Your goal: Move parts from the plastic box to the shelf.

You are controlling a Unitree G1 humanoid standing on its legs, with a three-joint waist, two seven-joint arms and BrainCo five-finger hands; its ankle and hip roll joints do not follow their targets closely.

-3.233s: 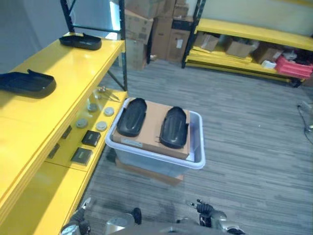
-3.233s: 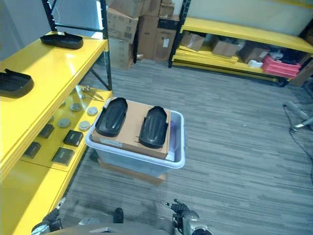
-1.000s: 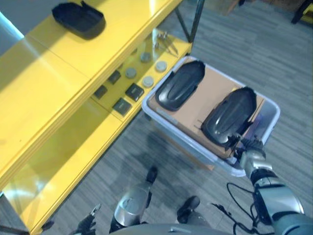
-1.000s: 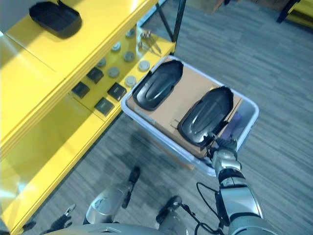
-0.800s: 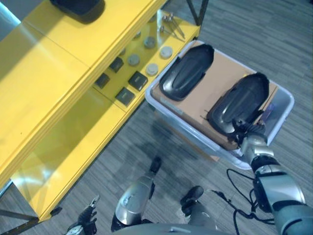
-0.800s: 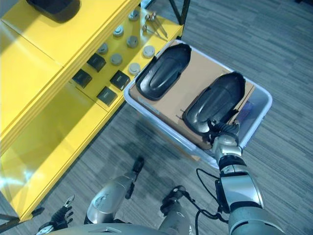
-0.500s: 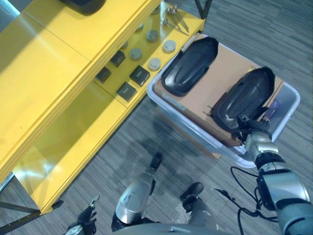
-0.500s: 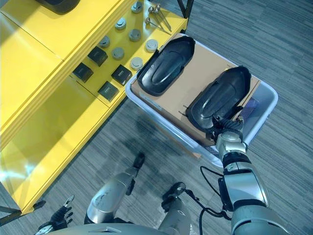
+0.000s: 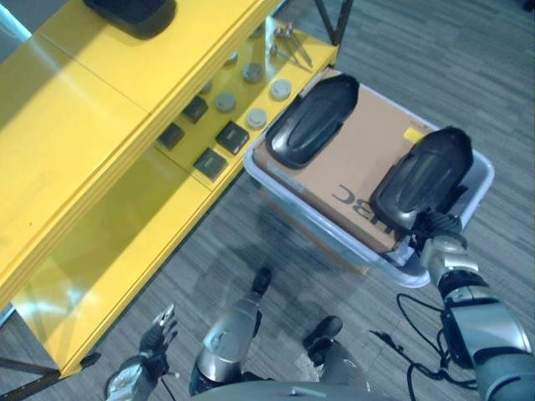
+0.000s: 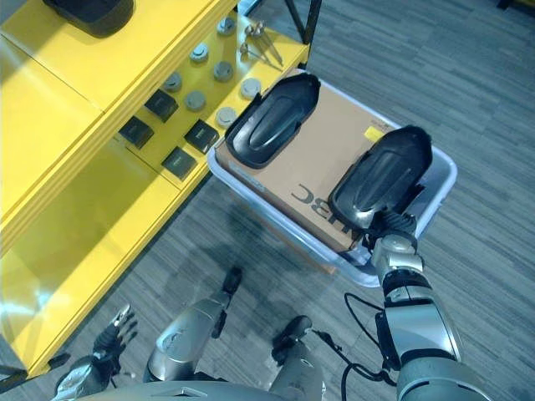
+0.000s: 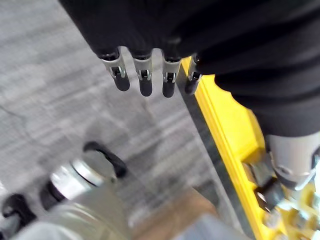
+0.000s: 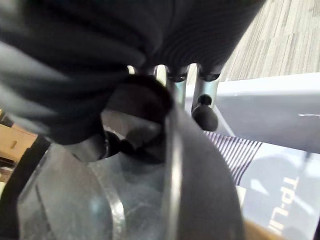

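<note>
A black part lies on cardboard in the box, its near edge apparently pinched by the right hand. A second part lies alongside. The left hand hangs slack below the shelf.

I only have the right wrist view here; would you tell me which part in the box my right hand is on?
Observer: The right hand is closed on the near end of the right black part, which rests on a cardboard box inside the plastic box.
Operator: Is there another part in there?
Observer: Yes, a second black part lies on the cardboard nearer the yellow shelf.
Operator: And the left hand?
Observer: The left hand hangs low by the shelf, fingers open, holding nothing.
</note>
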